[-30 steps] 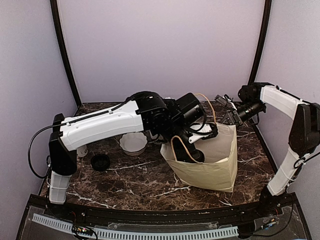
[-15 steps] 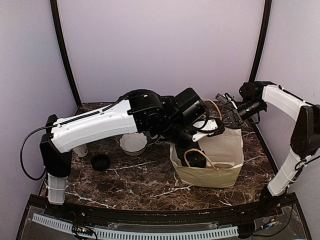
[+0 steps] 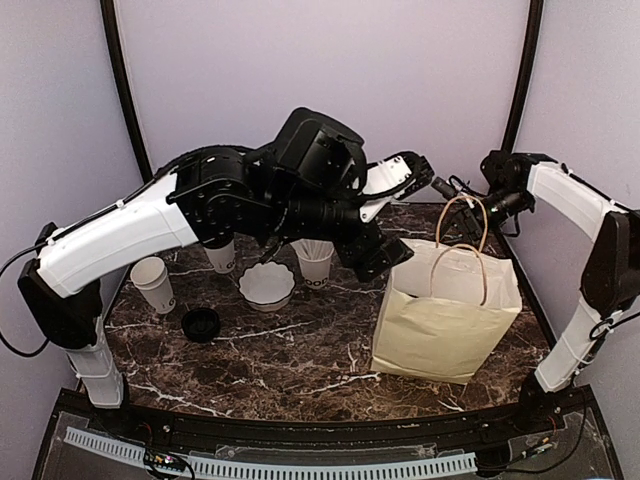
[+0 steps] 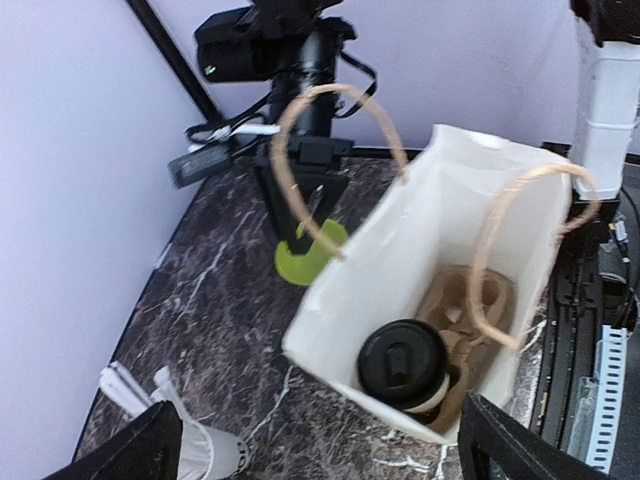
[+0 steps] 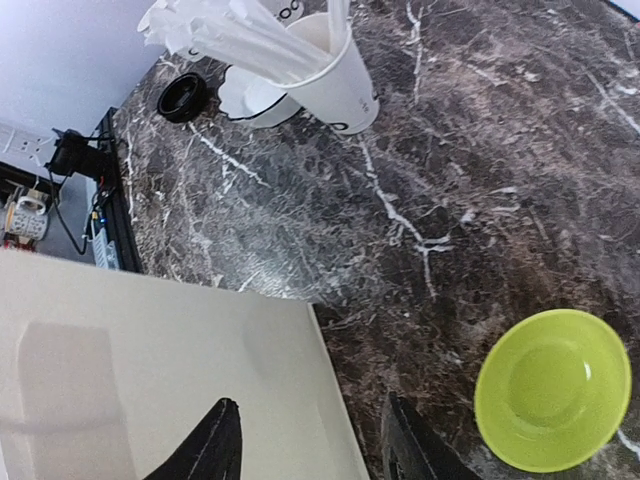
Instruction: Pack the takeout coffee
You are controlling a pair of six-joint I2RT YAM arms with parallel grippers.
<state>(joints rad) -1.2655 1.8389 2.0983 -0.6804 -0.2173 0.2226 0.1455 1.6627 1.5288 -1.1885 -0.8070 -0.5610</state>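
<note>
Observed: the paper bag (image 3: pixel 445 325) stands upright on the right half of the counter (image 3: pixel 290 355), with its mouth open and both rope handles raised. One coffee cup (image 4: pixel 402 362), black lid fitted, sits at the bottom of the bag in a brown cardboard carrier (image 4: pixel 478 305). The left gripper (image 4: pixel 318 408) hangs above the bag and to its left, clear of it. Its fingers are spread wide with nothing between them. The right gripper (image 3: pixel 448 192) sits at the bag's far side, just beside the rear handle. Its fingers stand partly apart and pinch nothing. A small green dish (image 5: pixel 553 388) lies behind the bag, toward the counter's back right corner. Left of centre are a white scalloped bowl (image 3: pixel 267 285) and, just behind it, a cup of straws (image 3: pixel 315 262). A loose black lid (image 3: pixel 201 323) lies toward the left edge, and an open white cup (image 3: pixel 152 282) stands near that edge.
</note>
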